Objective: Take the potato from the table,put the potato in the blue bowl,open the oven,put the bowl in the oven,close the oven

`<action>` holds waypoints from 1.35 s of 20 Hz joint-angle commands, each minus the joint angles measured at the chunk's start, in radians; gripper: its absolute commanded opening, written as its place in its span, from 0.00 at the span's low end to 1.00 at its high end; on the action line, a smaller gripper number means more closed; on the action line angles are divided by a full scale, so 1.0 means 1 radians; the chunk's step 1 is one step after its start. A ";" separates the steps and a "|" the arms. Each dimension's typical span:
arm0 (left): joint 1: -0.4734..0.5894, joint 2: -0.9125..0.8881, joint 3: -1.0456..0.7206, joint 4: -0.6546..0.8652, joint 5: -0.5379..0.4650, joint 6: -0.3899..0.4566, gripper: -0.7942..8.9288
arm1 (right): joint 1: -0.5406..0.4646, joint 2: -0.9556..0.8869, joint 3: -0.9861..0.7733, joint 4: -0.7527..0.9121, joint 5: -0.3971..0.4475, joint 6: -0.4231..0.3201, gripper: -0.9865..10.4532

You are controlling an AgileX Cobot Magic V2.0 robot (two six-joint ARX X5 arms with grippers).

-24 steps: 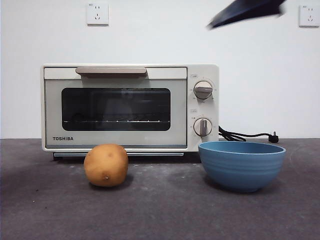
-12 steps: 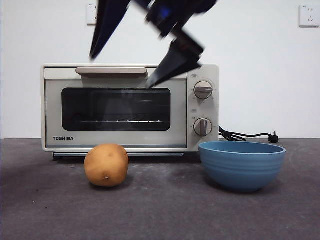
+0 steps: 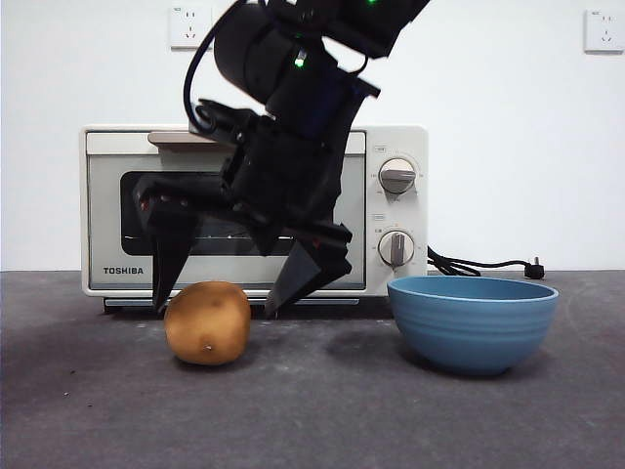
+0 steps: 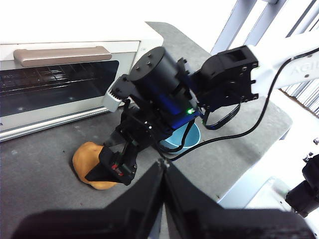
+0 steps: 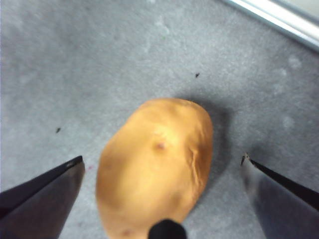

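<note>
Oven [image 3: 254,210]: window centre and handle's right end hidden behind the right arm in the front view.
Potato [image 5: 154,167]: lower end cut by the right wrist frame.
Blue bowl [image 4: 192,142]: mostly covered by the arm in the left wrist view.

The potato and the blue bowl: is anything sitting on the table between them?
Nothing; front view shows bare table between potato and blue bowl.

A robot test lab: bare white wall with 2 sockets [image 3: 190,27] above the oven [image 3: 254,210], on a grey table [image 3: 322,410].
</note>
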 commanded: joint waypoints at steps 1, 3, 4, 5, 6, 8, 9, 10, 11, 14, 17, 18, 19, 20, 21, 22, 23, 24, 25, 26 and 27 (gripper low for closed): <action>-0.004 -0.001 0.000 0.001 -0.005 0.019 0.07 | 0.003 0.024 0.002 0.015 0.003 0.023 0.59; -0.004 -0.001 0.000 0.001 -0.006 0.019 0.07 | 0.003 0.031 0.002 0.014 -0.003 0.024 0.45; -0.004 -0.001 0.000 0.001 -0.006 0.019 0.07 | 0.003 0.031 0.002 0.014 -0.003 0.024 0.40; -0.004 -0.001 0.000 0.001 -0.006 0.019 0.07 | 0.003 0.031 0.002 0.015 -0.003 0.024 0.35; -0.004 -0.001 0.000 0.001 -0.006 0.019 0.07 | 0.003 0.031 0.002 0.014 -0.003 0.024 0.27; -0.004 -0.001 0.000 0.001 -0.006 0.019 0.07 | 0.003 0.031 0.002 0.014 -0.004 0.024 0.15; -0.004 -0.001 0.000 0.001 -0.006 0.019 0.07 | 0.003 0.031 0.002 0.014 -0.004 0.024 0.10; -0.004 -0.001 0.000 0.001 -0.006 0.019 0.07 | 0.003 0.030 0.002 0.014 -0.004 0.024 0.07; -0.004 -0.001 0.000 0.001 -0.006 0.019 0.07 | 0.003 0.025 0.002 0.013 -0.004 0.024 0.08; -0.004 -0.001 0.000 0.002 -0.006 0.021 0.07 | 0.003 -0.047 0.002 -0.021 -0.003 0.009 0.08; -0.004 -0.001 0.000 0.002 -0.006 0.023 0.07 | 0.002 -0.180 0.002 -0.096 0.009 -0.025 0.08; -0.004 -0.001 0.000 0.002 -0.006 0.023 0.07 | -0.003 -0.229 0.002 -0.124 0.034 -0.032 0.08; -0.004 -0.001 0.000 0.002 -0.006 0.023 0.07 | -0.010 -0.270 0.002 -0.153 0.059 -0.047 0.08; -0.004 -0.001 0.000 0.002 -0.006 0.023 0.07 | -0.023 -0.317 0.002 -0.201 0.087 -0.063 0.08; -0.004 -0.001 0.000 0.002 -0.006 0.023 0.07 | -0.039 -0.359 0.002 -0.256 0.105 -0.078 0.08; -0.004 -0.001 0.000 0.002 -0.006 0.023 0.07 | -0.054 -0.386 0.002 -0.301 0.113 -0.085 0.08; -0.004 -0.001 0.000 0.002 -0.006 0.023 0.07 | -0.076 -0.414 0.001 -0.348 0.113 -0.098 0.08; -0.004 -0.001 0.000 0.002 -0.006 0.023 0.07 | -0.100 -0.436 0.000 -0.387 0.113 -0.108 0.08; -0.004 -0.001 0.000 0.002 -0.006 0.023 0.07 | -0.123 -0.451 0.000 -0.417 0.113 -0.117 0.08; -0.004 -0.001 0.000 0.002 -0.006 0.023 0.07 | -0.144 -0.459 -0.003 -0.442 0.112 -0.124 0.08; -0.004 -0.001 0.000 0.002 -0.006 0.023 0.07 | -0.163 -0.464 -0.010 -0.456 0.111 -0.130 0.08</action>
